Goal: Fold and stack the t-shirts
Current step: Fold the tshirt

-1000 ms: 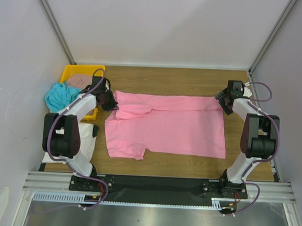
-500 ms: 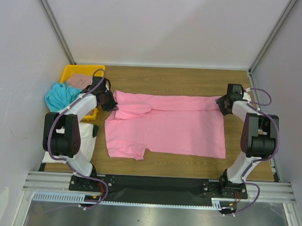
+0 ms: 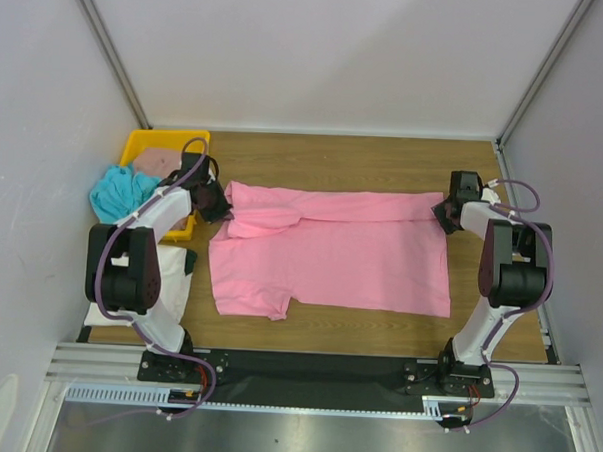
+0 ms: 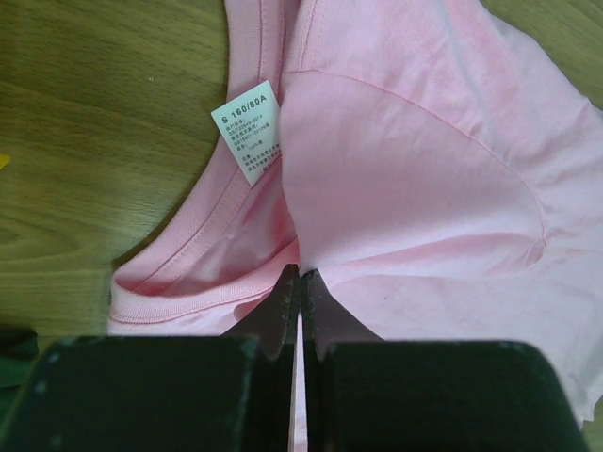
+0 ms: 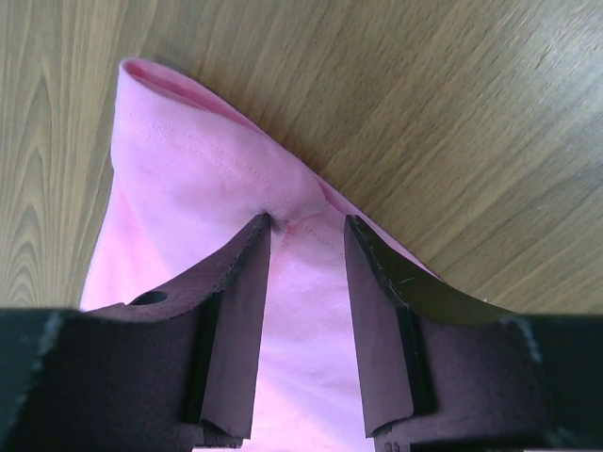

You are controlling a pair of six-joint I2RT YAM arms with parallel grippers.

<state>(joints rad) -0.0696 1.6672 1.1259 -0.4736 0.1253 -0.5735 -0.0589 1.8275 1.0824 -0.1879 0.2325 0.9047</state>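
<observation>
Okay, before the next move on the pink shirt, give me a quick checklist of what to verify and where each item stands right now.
1. Left end effector shut on the pink t-shirt beside the collar: ok.
2. Right end effector clamped on the shirt's far right corner: not ok. Its jaws stand apart, with cloth between them.
3. Shirt lying flat: not ok. Cloth is folded over near the collar end.
4. Turquoise t-shirt out of the way: ok. It lies at the yellow tray, apart from the pink one.
5. How many cloth layers the left grip holds: cannot tell.
</observation>
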